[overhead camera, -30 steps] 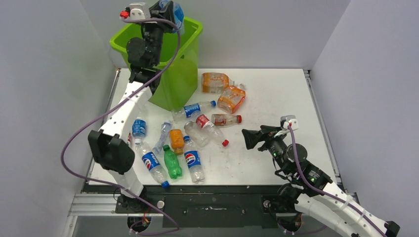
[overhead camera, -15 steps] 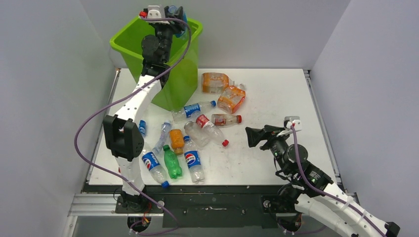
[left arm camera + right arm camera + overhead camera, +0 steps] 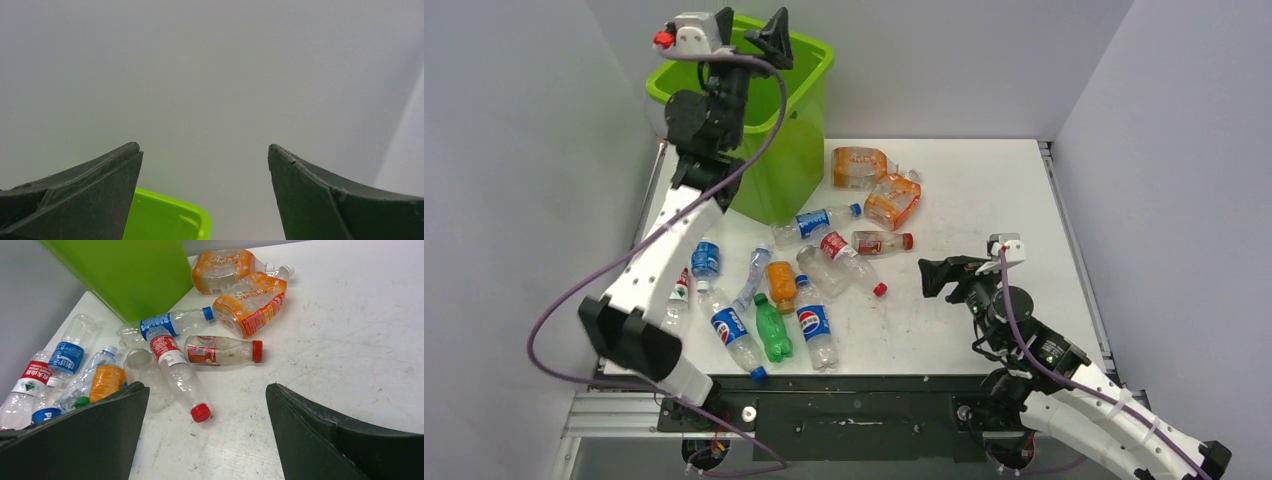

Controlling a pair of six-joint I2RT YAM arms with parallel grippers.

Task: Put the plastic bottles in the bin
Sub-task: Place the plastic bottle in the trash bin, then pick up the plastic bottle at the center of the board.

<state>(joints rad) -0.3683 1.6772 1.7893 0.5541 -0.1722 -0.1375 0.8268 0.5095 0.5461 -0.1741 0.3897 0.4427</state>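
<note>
The left hand (image 3: 751,30), clenched on a blue-labelled bottle above the bin (image 3: 796,150) a moment ago, now gapes empty, so that bottle has probably dropped in. The right hand (image 3: 930,278) hovers released over the desk (image 3: 994,190). The right wrist view shows the remaining plastic bottles (image 3: 176,371) lying beside the bin, while the left wrist view shows only wall and bin rim.

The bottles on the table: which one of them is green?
The green bottle, near the front edge. It lies between the left Pepsi bottle and the right Pepsi bottle; no other bottle has a green body.
</note>
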